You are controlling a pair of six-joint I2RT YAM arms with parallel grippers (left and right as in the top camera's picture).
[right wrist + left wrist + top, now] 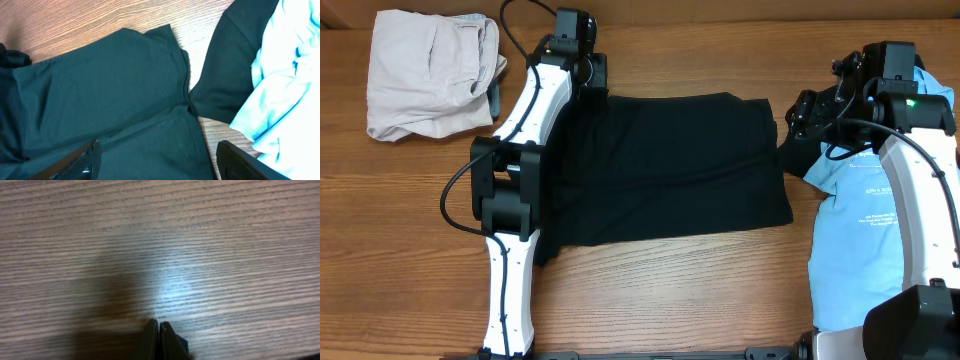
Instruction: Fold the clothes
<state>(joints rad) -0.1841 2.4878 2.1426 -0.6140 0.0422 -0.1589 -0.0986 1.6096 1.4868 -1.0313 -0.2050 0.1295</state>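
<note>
A large black shirt [660, 170] lies spread flat on the middle of the wooden table; it also shows in the right wrist view [110, 95]. My left gripper [582, 62] is at the shirt's far left corner. In the left wrist view its fingers [158, 327] are pressed together over bare wood with nothing between them. My right gripper [800, 115] hovers at the shirt's right edge. Its fingers [157, 160] are wide apart above the black cloth and empty. A light-blue T-shirt [870, 210] with small white print lies at the right, partly under my right arm.
Pale beige trousers [430, 75] lie bunched at the far left corner of the table. A black sleeve [225, 75] lies between the shirt body and the blue T-shirt [285, 85]. Bare wood [670, 300] runs along the front.
</note>
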